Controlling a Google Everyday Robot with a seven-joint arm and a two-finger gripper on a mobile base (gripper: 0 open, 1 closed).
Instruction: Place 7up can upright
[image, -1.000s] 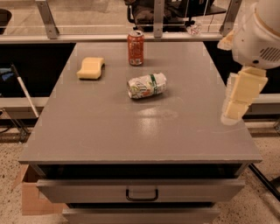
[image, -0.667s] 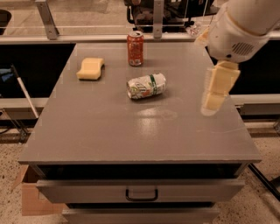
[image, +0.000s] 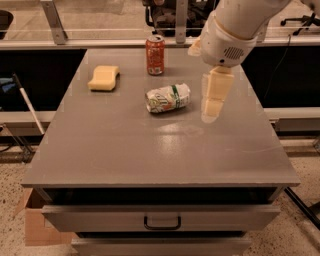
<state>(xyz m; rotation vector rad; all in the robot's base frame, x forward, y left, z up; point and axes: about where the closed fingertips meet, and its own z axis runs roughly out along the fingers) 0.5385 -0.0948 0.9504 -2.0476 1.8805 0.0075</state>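
Note:
The 7up can (image: 168, 97), white with a green band and slightly dented, lies on its side near the middle of the grey table (image: 125, 150). My gripper (image: 212, 111) hangs from the white arm just to the right of the can, a short way off and above the table top. It holds nothing that I can see.
An orange-red soda can (image: 155, 55) stands upright at the back of the table. A yellow sponge (image: 104, 78) lies at the back left. A drawer with a handle (image: 162, 221) is below the front edge. A cardboard box (image: 35, 225) sits on the floor at left.
My arm and gripper have swung left from the table's right edge toward the lying 7up can. The cans and sponge have not moved.

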